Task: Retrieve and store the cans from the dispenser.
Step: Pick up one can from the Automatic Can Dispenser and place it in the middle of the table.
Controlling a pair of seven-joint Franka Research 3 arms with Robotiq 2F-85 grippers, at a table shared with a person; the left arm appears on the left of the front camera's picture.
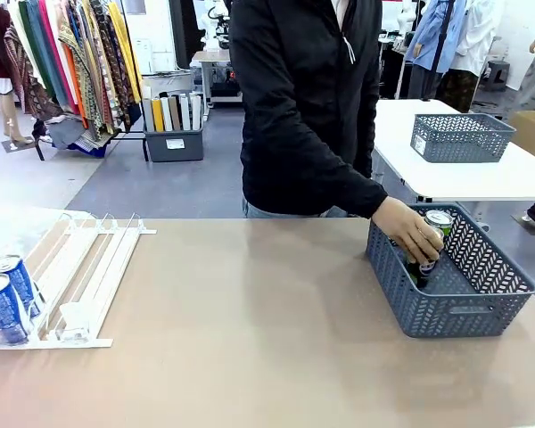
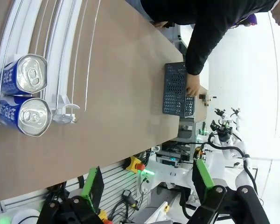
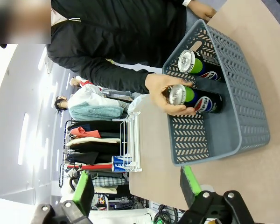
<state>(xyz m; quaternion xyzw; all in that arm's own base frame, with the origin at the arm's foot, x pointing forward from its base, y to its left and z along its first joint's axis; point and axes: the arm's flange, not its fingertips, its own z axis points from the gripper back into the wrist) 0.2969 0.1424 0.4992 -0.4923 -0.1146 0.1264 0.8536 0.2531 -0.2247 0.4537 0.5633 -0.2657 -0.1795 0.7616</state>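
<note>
Two blue cans [image 1: 9,294] stand at the front stops of the white dispenser [image 1: 89,267] on the table's left. They also appear from above [image 2: 25,93] in the left wrist view, beside the dispenser rails [image 2: 65,56]. The person's hand [image 1: 415,234] holds a black green-topped can [image 1: 425,265] inside the grey-blue basket [image 1: 468,312]; another green-topped can [image 1: 440,219] stands behind it. In the right wrist view the hand [image 3: 161,93] grips one can [image 3: 196,100] next to the other [image 3: 196,63]. My left gripper [image 2: 147,186] and right gripper [image 3: 136,184] are open and hold nothing.
The basket [image 3: 191,140] sits at the table's right side [image 2: 173,93]. A second mesh basket [image 1: 459,136] rests on a white table behind. The person stands at the far edge, with bare tan tabletop [image 1: 267,339] between dispenser and basket.
</note>
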